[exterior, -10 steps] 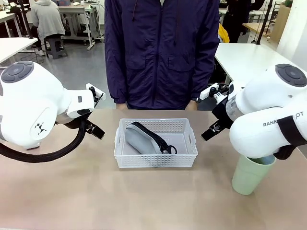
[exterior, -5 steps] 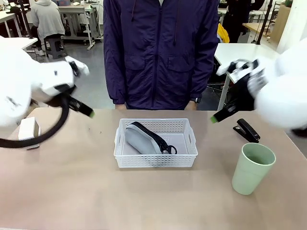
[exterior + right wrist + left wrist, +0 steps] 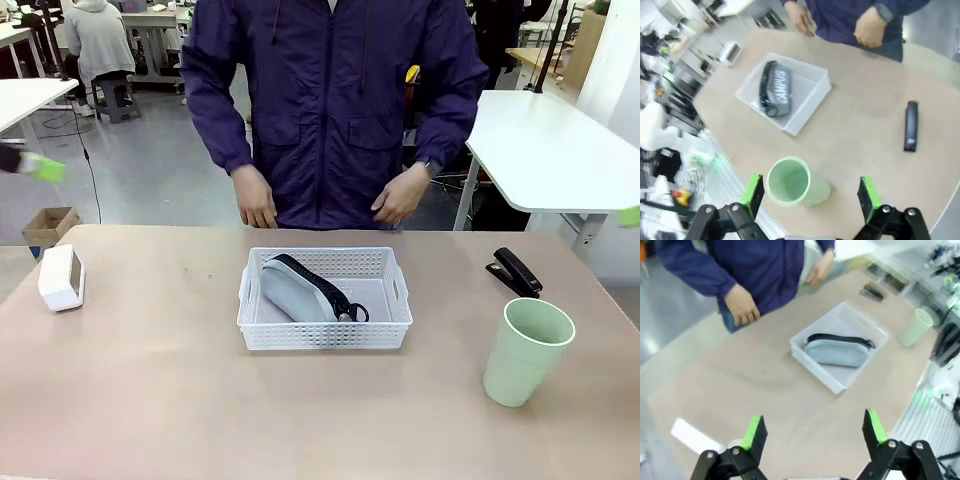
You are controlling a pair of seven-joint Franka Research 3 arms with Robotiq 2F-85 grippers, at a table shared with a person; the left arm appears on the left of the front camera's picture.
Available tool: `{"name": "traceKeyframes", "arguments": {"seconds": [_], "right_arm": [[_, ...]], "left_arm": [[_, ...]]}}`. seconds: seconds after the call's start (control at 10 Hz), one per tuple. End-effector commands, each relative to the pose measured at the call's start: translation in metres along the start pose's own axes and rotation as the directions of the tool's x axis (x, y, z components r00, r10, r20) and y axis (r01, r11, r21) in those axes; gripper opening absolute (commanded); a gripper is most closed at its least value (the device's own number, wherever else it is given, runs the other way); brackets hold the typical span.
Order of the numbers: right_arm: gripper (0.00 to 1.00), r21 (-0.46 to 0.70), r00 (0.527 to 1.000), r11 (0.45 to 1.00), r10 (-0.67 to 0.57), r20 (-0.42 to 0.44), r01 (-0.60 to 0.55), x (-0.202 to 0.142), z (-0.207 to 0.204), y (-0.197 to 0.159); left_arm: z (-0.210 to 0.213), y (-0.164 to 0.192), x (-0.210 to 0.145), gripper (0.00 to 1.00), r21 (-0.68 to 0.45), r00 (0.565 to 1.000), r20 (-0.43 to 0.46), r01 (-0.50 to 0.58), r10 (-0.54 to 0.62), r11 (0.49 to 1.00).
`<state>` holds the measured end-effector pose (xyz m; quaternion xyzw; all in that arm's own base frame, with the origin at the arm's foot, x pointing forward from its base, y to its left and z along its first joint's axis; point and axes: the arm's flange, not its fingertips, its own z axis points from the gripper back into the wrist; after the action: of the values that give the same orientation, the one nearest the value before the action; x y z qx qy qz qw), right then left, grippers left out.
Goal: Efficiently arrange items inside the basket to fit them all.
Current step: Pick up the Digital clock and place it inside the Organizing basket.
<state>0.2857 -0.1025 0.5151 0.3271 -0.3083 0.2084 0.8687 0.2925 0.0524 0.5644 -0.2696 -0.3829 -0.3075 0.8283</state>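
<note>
case [image 3: 300, 290] alone in the basket [image 3: 325, 338]; my left gripper [image 3: 814, 426] and right gripper [image 3: 811, 192] hang fingers apart, box [image 3: 60, 277] probably next.

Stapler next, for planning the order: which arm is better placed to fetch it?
Right. The black stapler lies on the right of the table, and the open right hand hangs above that side.

A small white perforated plastic basket [image 3: 325, 336] sits at the middle of the counter [image 3: 150, 390]. A grey soft case with a black zip strap [image 3: 290, 292] lies tilted in its left half. A white rectangular box [image 3: 61, 277] stands far left. A black stapler [image 3: 514, 272] lies far right. Nearer, a pale green tall plastic cup [image 3: 525, 352] stands upright.
</note>
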Motion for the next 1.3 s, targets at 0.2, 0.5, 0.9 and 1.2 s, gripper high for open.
{"name": "traceKeyframes", "arguments": {"seconds": [0.2,0.5,0.9,1.2], "right_arm": [[1.00,0.310,0.899,0.906,-0.366,0.239,0.287,-0.106,0.058,-0.101],[1.00,0.372,0.873,0.870,-0.426,0.238,0.324,-0.123,0.042,-0.131],[1.00,0.344,0.853,0.866,-0.457,0.251,0.363,-0.143,0.052,-0.122],[1.00,0.344,0.853,0.866,-0.457,0.251,0.363,-0.143,0.052,-0.122]], "left_arm": [[0.038,0.095,-0.145,1.00,-0.261,0.908,0.215,-0.300,0.358,0.917],[0.012,0.094,-0.148,1.00,-0.311,0.876,0.227,-0.349,0.426,0.884],[0.028,0.116,-0.154,1.00,-0.306,0.858,0.220,-0.390,0.464,0.868],[0.028,0.116,-0.154,1.00,-0.306,0.858,0.220,-0.390,0.464,0.868]]}}
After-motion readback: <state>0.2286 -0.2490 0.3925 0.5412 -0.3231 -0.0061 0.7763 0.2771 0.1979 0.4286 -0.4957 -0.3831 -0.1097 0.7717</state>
